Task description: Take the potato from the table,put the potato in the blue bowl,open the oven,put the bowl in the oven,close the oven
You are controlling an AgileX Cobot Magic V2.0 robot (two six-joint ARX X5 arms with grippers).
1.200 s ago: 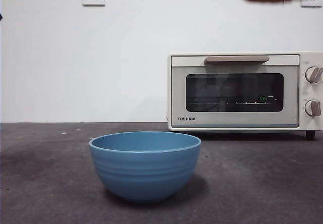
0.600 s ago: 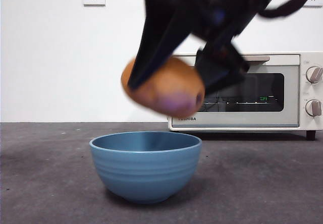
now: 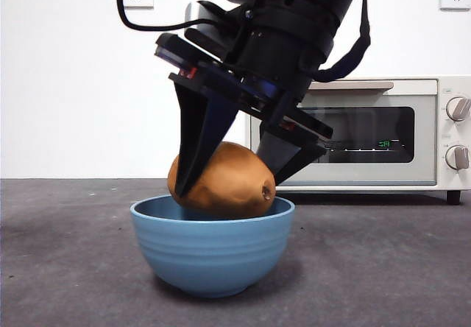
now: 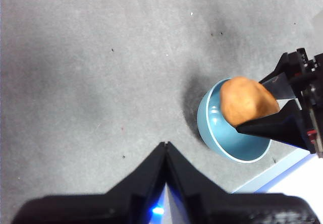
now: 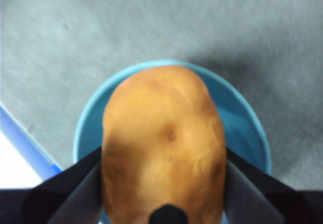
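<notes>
Over the blue bowl (image 3: 212, 242), the right gripper (image 3: 229, 174) has dropped fast, jaws clamping the potato (image 3: 221, 180), now dipping below the rim; release looks next. Left gripper (image 4: 165, 148) waits pinched shut.

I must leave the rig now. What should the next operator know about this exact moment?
Right tool: shut on the potato, holding it in the mouth of the blue bowl, not released.
Left tool: shut, holding nothing, waiting above the table away from the bowl.
The oven stands behind the bowl with its door closed.
Done: potato picked up and carried to the bowl.
Left: release the potato, open the oven, put the bowl inside, close the oven.
</notes>
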